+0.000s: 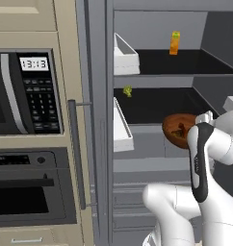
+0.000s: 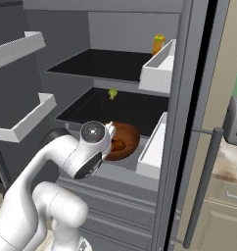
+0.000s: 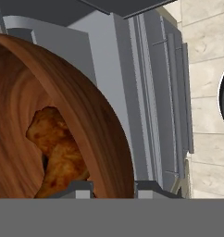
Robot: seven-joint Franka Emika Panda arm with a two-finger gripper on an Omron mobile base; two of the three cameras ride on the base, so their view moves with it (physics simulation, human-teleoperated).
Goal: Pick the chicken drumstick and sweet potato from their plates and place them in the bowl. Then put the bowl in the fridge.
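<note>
Bowl (image 3: pixel 63 106) is held by its rim: the gripper (image 3: pixel 113 189) is clenched on the wall edge, one fingertip (image 3: pixel 79 187) inside, the other outside. In the left base view the bowl (image 1: pixel 178 129) sits at about 3 o'clock, at the front lip of the fridge (image 1: pixel 152 67) lower shelf; in the right base view it (image 2: pixel 123 139) hangs dead centre, tipped toward the camera. Whether its base touches the shelf, can't tell.

Chicken drumstick (image 3: pixel 56 148) lies inside, golden-brown, on the right side of the bowl in the hand view. The dark lump beside it in the right base view is probably the sweet potato (image 2: pixel 118 145); blurry.

Handling: bowl looks like stiff wood, rigid, moderately light, not fragile. A rim pinch is off-centre, so the loaded bowl wants to sag and tilt. The contents are loose and could roll out, so keep it level and set it flat before letting go. The rim at the near side is the only practical hold.
</note>
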